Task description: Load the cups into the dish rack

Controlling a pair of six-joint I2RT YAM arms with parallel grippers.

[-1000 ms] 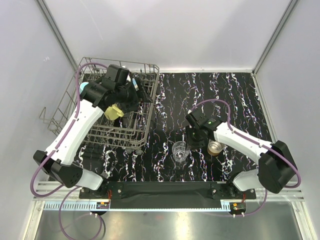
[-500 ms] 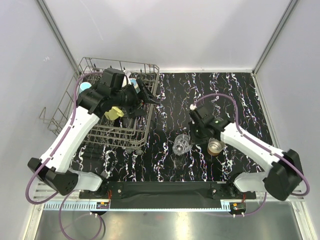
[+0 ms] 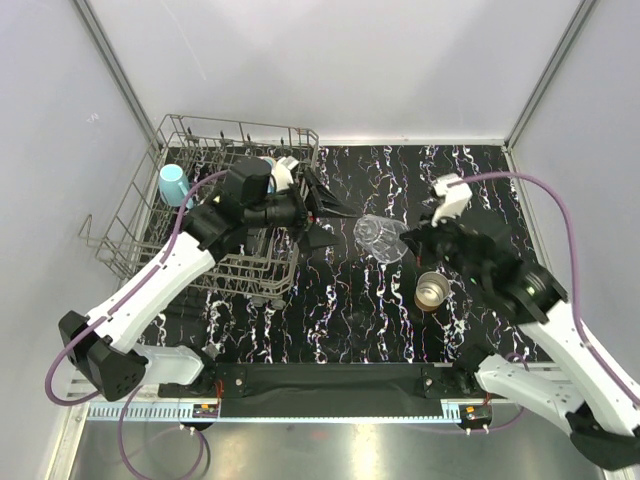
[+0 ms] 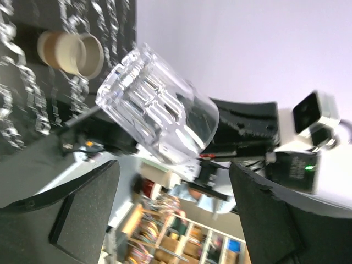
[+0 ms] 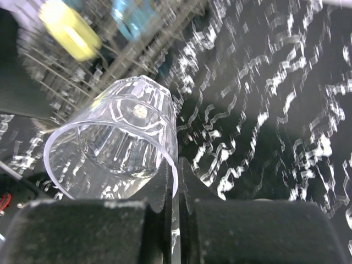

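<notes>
one clear glass tumbler [image 5: 118, 137], rim pinched by the right gripper [image 5: 175, 177]; left gripper [image 4: 176, 212] spread wide nearby.

Clear faceted glass tumbler [image 3: 381, 238], glossy and smooth, small round cup in cream and tan, dish rack of thin grey metal wire [image 3: 235, 140], black white-veined tabletop [image 3: 480, 180], smooth marble look.
</notes>
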